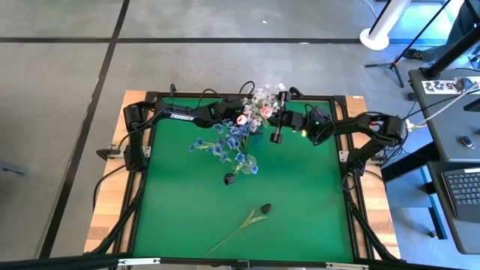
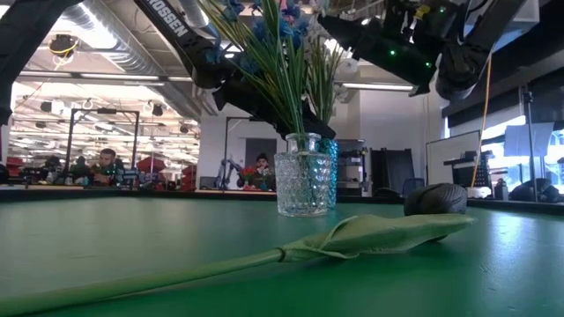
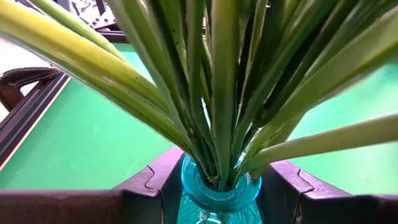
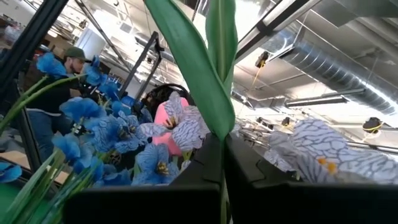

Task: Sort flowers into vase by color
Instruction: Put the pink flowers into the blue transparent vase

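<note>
A blue glass vase full of green stalks stands at the table's far middle, between the fingers of my left gripper. In front of it stands a clear glass vase with blue blossoms. Pink tulips and white blossoms show above the arms. My right gripper, beside them, is shut on a green stalk. A near-black tulip lies flat on the table's near half. Another dark head hangs in the air by the clear vase. My left gripper has the blue vase by its neck, just under the rim, one finger on each side. The fingers come in slanting down from the table's left. The vase stands upright; its foot is out of view. My right gripper pinches a thin green stalk with a long leaf between its two shut fingers. The fingers slant upward and the stalk rises past them. Its blossom is pink.
A black frame rims the green table. The lying tulip's stalk reaches toward the near edge. Bare green mat lies to the left and right of the vases. People sit in the room beyond the far edge.
</note>
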Available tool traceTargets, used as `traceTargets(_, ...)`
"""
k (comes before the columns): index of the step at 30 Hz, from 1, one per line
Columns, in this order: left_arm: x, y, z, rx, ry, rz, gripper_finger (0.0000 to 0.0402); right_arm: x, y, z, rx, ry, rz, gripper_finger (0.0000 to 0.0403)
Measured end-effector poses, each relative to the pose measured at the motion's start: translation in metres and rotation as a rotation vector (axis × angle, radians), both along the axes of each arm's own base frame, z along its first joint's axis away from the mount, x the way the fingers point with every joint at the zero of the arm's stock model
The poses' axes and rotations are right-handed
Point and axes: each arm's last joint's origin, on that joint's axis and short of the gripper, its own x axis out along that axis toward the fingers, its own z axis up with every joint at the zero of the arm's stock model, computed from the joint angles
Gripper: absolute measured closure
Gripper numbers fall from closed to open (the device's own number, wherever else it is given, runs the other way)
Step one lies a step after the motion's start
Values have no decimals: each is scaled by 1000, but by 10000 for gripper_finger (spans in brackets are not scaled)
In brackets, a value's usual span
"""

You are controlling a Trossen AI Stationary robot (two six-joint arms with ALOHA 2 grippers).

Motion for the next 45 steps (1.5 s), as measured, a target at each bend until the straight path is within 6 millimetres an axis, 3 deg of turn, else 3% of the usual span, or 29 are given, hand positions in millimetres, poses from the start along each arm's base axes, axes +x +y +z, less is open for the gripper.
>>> traceTargets(14, 0, 0, -1, -3, 7, 9, 248, -7, 3, 15, -30, 75, -5, 403)
traceTargets(22, 0, 0, -2, -10, 9, 13, 248, 1, 1, 0, -11, 140, -3, 403)
traceTargets(27, 0, 0, -2, -10, 9, 13, 248, 4, -1, -5, -16, 114, -12, 403)
traceTargets(35, 0, 0, -3, -12, 11, 13, 247, -3, 2, 8, -48, 24, -8, 403)
traceTargets(45, 0, 0, -3, -12, 9, 13, 247, -2, 2, 8, -46, 35, -1, 403)
